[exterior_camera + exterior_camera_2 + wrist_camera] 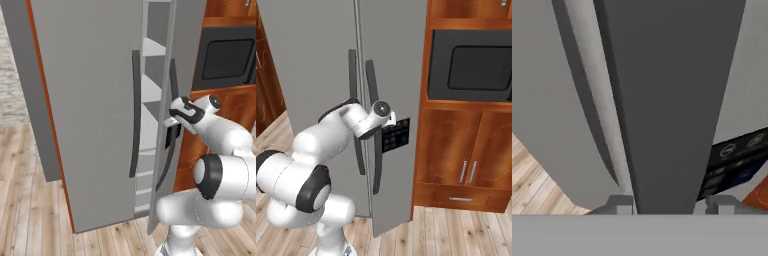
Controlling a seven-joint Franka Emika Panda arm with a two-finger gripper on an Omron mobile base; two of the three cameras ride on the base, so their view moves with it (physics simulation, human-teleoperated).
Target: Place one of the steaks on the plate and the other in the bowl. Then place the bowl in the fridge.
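The fridge (95,110) is standing tall and grey at the centre of both base views, with its right door swung partly outward and its left door showing an orange-red edge (47,115) along its far side. Between the two doors a narrow gap is showing pale shelves (152,95) stacked one above another. Two long dark handles are running vertically on either side of the gap: the left door handle (135,115) and the right door handle (172,130).

The gripper (669,205) is sitting at the right door handle, at mid height. In the hand view the two finger tips (623,204) are standing on either side of the dark handle bar (667,100), which is filling the space between them. The jaws are partly spread around the bar; whether the pads are pressing on it cannot be told.

A dark dispenser panel (395,135) is lying on the right door just beside the hand. To the right of the fridge, wooden cabinets (466,155) and a black microwave (471,65) are standing flush against it. Wooden floor (30,190) is lying open in front of the left door.
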